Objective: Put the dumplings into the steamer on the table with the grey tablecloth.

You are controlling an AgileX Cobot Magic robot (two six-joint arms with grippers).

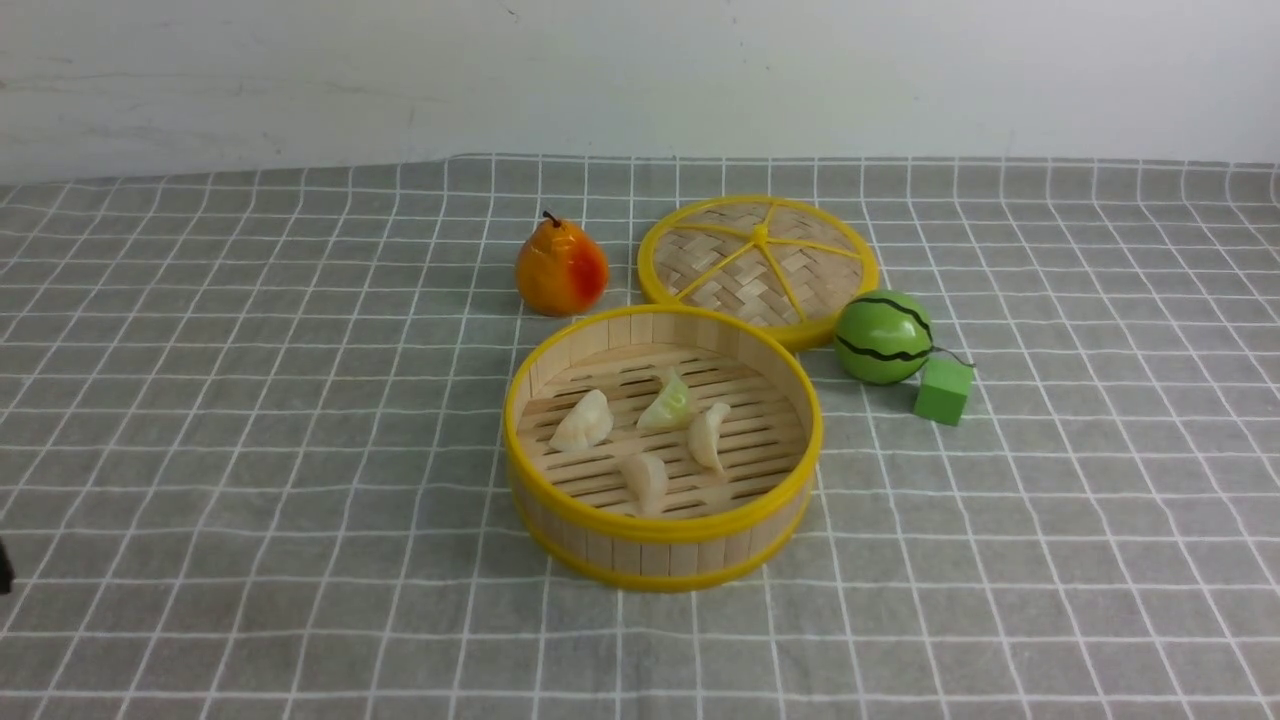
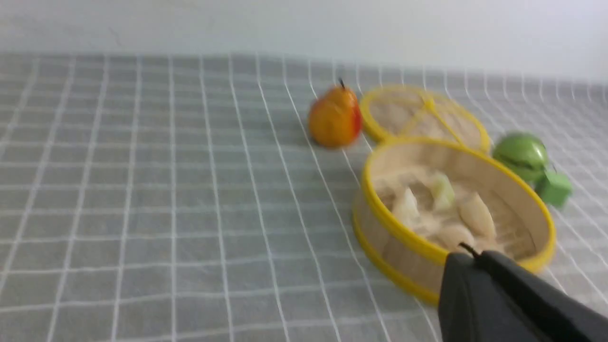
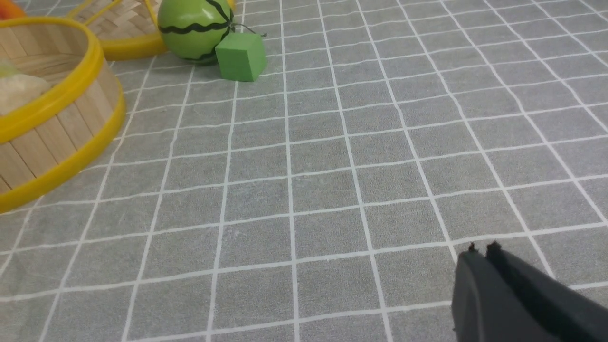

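The steamer stands in the middle of the table with the grey tablecloth. Inside it lie several dumplings: cream-white ones and a pale green one. In the blurred left wrist view the steamer with the dumplings lies just beyond my left gripper, which is shut with nothing in it. My right gripper is shut and empty, low over bare cloth, well apart from the steamer. Only a dark tip of my left gripper shows in the front view, at its left edge.
Behind the steamer lies its flat woven lid, with an orange pear to its left. A green toy watermelon and a small green cube sit to the steamer's right. A white wall closes the back.
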